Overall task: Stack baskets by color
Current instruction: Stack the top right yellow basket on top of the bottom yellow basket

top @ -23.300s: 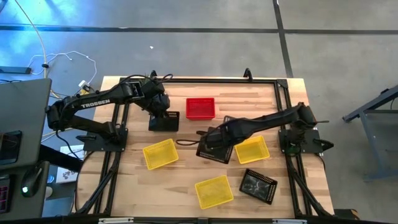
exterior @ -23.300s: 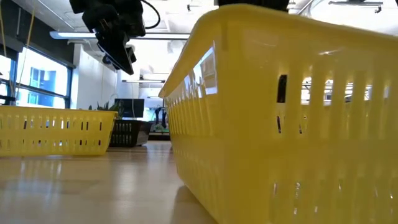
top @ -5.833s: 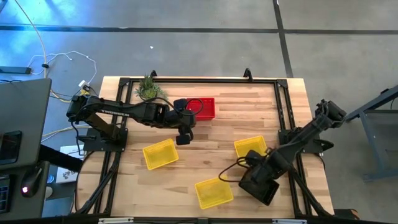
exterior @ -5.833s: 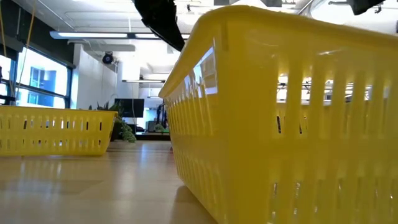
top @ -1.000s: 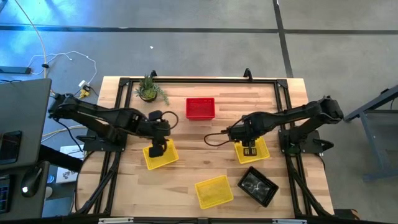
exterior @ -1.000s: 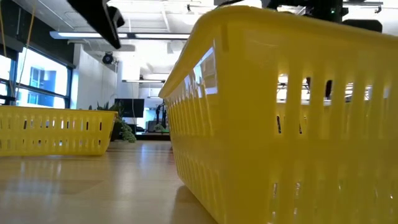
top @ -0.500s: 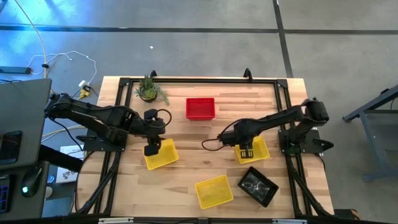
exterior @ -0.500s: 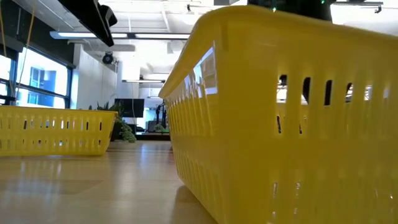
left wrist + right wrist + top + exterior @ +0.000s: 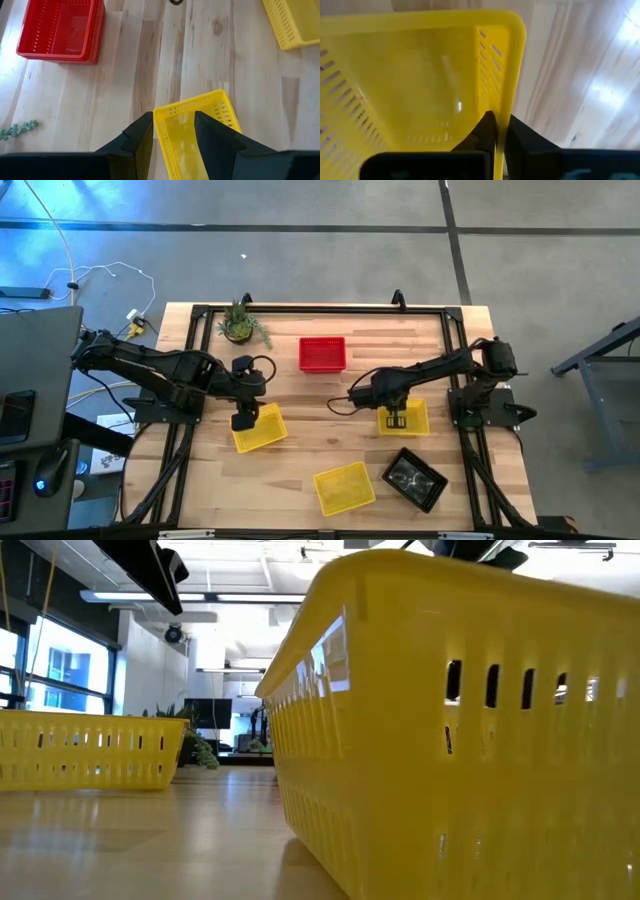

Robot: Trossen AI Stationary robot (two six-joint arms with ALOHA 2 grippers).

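Observation:
Three yellow baskets rest on their bottoms on the wooden table: one at the left (image 9: 260,428), one at the right (image 9: 408,416) and one near the front edge (image 9: 344,487). My left gripper (image 9: 172,120) hangs open above the left yellow basket (image 9: 197,135), its fingers to either side of one corner, without touching. My right gripper (image 9: 394,418) is shut on the right yellow basket (image 9: 420,75). A red basket (image 9: 322,353) sits at the far middle and a black basket (image 9: 414,478) at the near right. My right gripper pinches the rim of one wall (image 9: 501,112) of the right yellow basket, a short way from a corner, one finger inside the basket and one outside. The fingers come from above, pointing steeply down. The basket's bottom stays on the table.
A small green potted plant (image 9: 238,326) stands at the far left corner. In the low view the front yellow basket (image 9: 460,740) fills most of the picture. Bare wood lies between the baskets in the table's middle (image 9: 320,415).
My right gripper has sunk onto the right yellow basket, tipping more steeply down, and has shut on its wall. The basket stays on the table.

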